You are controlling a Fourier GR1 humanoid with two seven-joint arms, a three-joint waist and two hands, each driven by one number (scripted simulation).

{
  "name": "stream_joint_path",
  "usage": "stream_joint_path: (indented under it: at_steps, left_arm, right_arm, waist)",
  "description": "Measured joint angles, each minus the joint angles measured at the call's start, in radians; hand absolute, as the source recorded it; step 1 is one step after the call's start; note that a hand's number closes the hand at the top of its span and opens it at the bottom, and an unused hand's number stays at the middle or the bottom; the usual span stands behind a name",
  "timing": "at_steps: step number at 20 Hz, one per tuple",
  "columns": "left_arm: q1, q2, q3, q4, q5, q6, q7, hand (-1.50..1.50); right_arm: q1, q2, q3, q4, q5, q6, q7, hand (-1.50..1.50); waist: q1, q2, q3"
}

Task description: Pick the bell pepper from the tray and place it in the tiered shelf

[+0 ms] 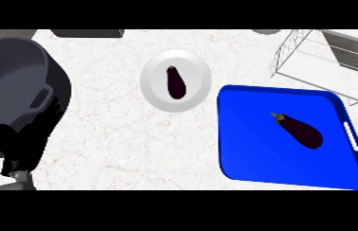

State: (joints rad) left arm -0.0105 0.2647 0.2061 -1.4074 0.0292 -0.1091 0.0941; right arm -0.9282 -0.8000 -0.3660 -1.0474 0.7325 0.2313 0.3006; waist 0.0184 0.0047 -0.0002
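left hand (21, 154) hangs at eight o'clock below its raised grey forearm, finger state impossible to tell. an eggplant (299, 129) lies on the blue tray (252, 145) at three o'clock.

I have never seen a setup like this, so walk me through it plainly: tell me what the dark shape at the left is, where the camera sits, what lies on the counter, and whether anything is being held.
This single picture looks steeply down from the robot's head onto a pale marbled counter. The big dark grey shape at the left is the robot's left forearm, ending in a black left hand; its fingers are too dark to read, and nothing shows in it. The right hand is out of view. In the middle sits a round white plate with a dark purple eggplant on it. At the right lies a blue rectangular tray carrying a second purple eggplant. Top right stands a wire tiered shelf. No bell pepper is visible.
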Motion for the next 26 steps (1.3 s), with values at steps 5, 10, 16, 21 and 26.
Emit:
stream_joint_path:
  at_steps: [5, 10, 16, 21, 26]
  left_arm:
    - [-0.013, -0.002, 0.003, 0.002, -0.002, 0.003, 0.008, 0.0]
    - [-0.023, 0.001, 0.009, 0.02, 0.002, -0.009, 0.0, 0.0]
    - [-0.012, -0.003, 0.007, -0.008, 0.006, -0.016, 0.012, 0.0]
    - [-0.003, 0.003, 0.016, -0.018, 0.008, -0.02, 0.016, 0.0]
    - [-0.004, -0.008, 0.011, -0.027, 0.0, -0.008, 0.029, 0.0]
  right_arm:
    - [-0.046, -0.006, -0.001, 0.186, 0.033, -0.086, -0.055, 1.5]
    - [-0.065, -0.008, -0.011, 0.331, 0.063, -0.183, -0.084, -1.5]
    - [-0.119, -0.024, -0.001, 0.486, 0.092, -0.247, -0.183, -1.5]
    - [-0.137, -0.025, -0.053, 0.549, 0.038, -0.277, -0.253, -1.5]
    - [-0.185, -0.051, -0.132, 0.593, -0.053, -0.223, -0.25, -1.5]
  waist:
    - [0.004, 0.002, 0.0]
    - [0.006, 0.003, 0.0]
    - [0.011, 0.004, 0.001]
    - [0.007, 0.003, 0.001]
    - [0.003, 0.001, 0.001]
